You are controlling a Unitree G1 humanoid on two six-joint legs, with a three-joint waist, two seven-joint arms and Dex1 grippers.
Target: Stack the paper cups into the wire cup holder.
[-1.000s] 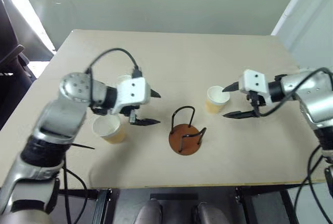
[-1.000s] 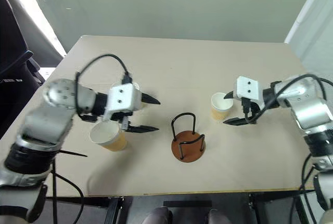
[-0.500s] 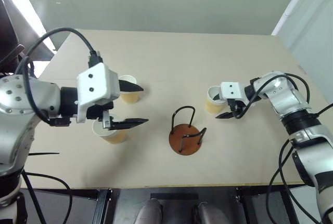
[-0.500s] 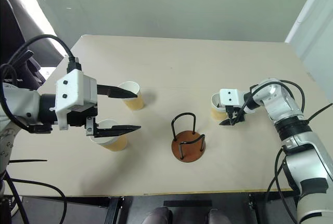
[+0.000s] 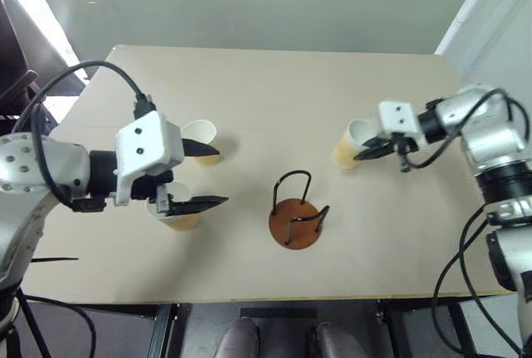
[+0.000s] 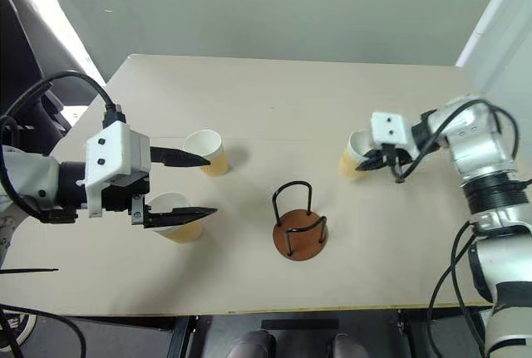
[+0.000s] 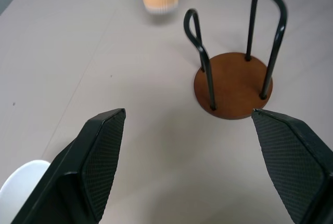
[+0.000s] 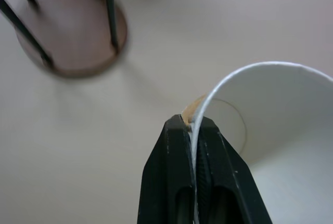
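Three tan paper cups are on the beige table [image 5: 274,92]. My right gripper [image 5: 362,155] is shut on the rim of one paper cup [image 5: 349,144], which is tilted; the right wrist view shows both fingers [image 8: 179,146] pinching the white rim of the cup [image 8: 270,125]. The wire cup holder [image 5: 294,215] stands at the front middle, with nothing in it. My left gripper [image 5: 221,175] is open, raised to the holder's left. A second cup [image 5: 202,136] stands behind its upper finger, and a third cup [image 5: 173,211] stands under its lower finger.
The table's front edge [image 5: 274,298] runs close below the holder. Bare tabletop lies between the holder [image 7: 234,83] and the left fingers [image 7: 99,156]. Cables trail from both arms.
My right gripper has shut on the right cup's rim, tilting it. The left arm drew back slightly to the left, still open.
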